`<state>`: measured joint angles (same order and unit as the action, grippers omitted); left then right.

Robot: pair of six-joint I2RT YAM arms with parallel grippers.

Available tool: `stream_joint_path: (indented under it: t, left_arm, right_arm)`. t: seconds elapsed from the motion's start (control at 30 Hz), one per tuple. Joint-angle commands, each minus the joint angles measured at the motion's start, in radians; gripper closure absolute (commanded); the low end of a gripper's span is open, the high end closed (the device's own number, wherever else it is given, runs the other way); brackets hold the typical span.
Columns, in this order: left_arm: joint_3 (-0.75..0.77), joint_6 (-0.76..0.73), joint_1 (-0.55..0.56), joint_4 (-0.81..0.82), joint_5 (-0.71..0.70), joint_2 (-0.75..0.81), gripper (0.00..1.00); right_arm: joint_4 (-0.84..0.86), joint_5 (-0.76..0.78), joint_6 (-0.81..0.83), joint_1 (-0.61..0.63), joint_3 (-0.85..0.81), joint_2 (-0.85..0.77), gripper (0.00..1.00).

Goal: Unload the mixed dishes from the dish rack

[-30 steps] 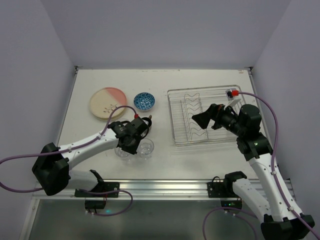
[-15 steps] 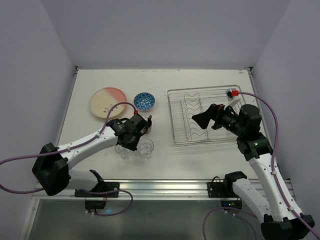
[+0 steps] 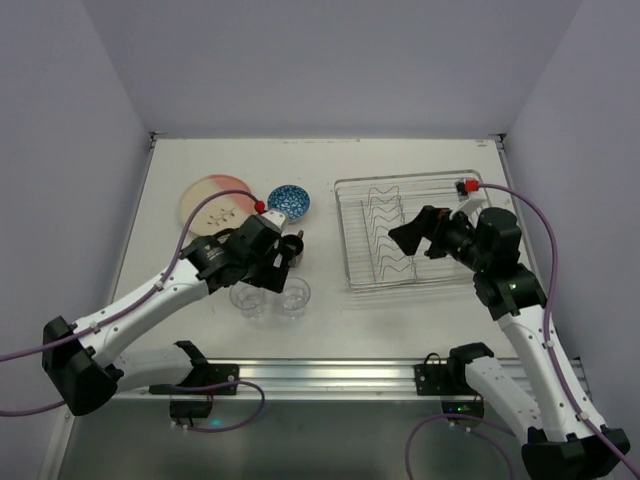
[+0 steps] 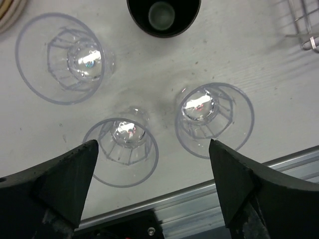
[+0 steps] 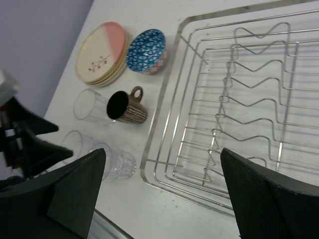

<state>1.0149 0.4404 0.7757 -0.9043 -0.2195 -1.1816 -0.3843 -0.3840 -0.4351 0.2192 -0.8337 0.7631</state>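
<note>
- The dish rack sits on the right half of the table, its long right side close to the table's right edge. The zigzag wire dividers show inside it.
- The right gripper hovers over the rack's near left part. Its two fingers are spread wide apart and grasp nothing.
- The left gripper hangs above the clear tumblers and points down at them. Its fingers are released and wide apart, and they touch no glass.
- Three tumblers show, standing upright on the table left of the middle and toward its near edge. In the left wrist view one lies between the two open fingers, nearest the table's edge. The other two stand a little further in, one to each side, none touching another.
- The dark brown mug stands just beyond the tumblers, between them and the bowl, with its handle toward the rack. It is near the rack's left side but does not touch it.
- The blue-patterned bowl stands upright further toward the far edge, near the rack's far left corner.
- The cream plates lie stacked flat just beside the bowl, on its left, toward the table's left edge. The top plate is part pink and carries a sprig mark.
</note>
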Motion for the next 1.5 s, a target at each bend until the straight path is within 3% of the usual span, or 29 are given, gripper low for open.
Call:
stream_joint_path:
  t: [0.0, 0.13, 0.33, 0.5, 0.67, 0.87, 1.47]
  left_arm:
    - [0.056, -0.022, -0.007, 0.048, -0.021, 0.092, 0.00]
    - [0.034, -0.022, -0.007, 0.116, -0.107, 0.189, 0.00]
    - [-0.041, -0.003, -0.007, 0.208, -0.414, 0.337, 0.00]
    - [-0.153, -0.017, -0.007, 0.330, -0.538, 0.502, 0.00]
    - [-0.154, -0.063, -0.007, 0.320, -0.561, 0.573, 0.00]
    - [-0.193, -0.061, -0.007, 0.332, -0.491, 0.603, 0.00]
    - [-0.231, -0.085, -0.007, 0.377, -0.403, 0.666, 0.00]
  right_arm:
    - [-0.095, 0.192, -0.008, -0.003, -0.079, 0.030, 0.01]
    - [-0.180, 0.315, -0.028, -0.004, -0.154, 0.077, 0.01]
    - [-0.315, 0.578, -0.057, -0.027, -0.235, 0.125, 0.01]
    - [-0.425, 0.668, -0.059, -0.137, -0.272, 0.197, 0.01]
    - [-0.432, 0.682, -0.039, -0.251, -0.268, 0.271, 0.01]
    - [-0.432, 0.715, -0.024, -0.346, -0.262, 0.372, 0.01]
    - [-0.309, 0.614, -0.019, -0.416, -0.225, 0.577, 0.06]
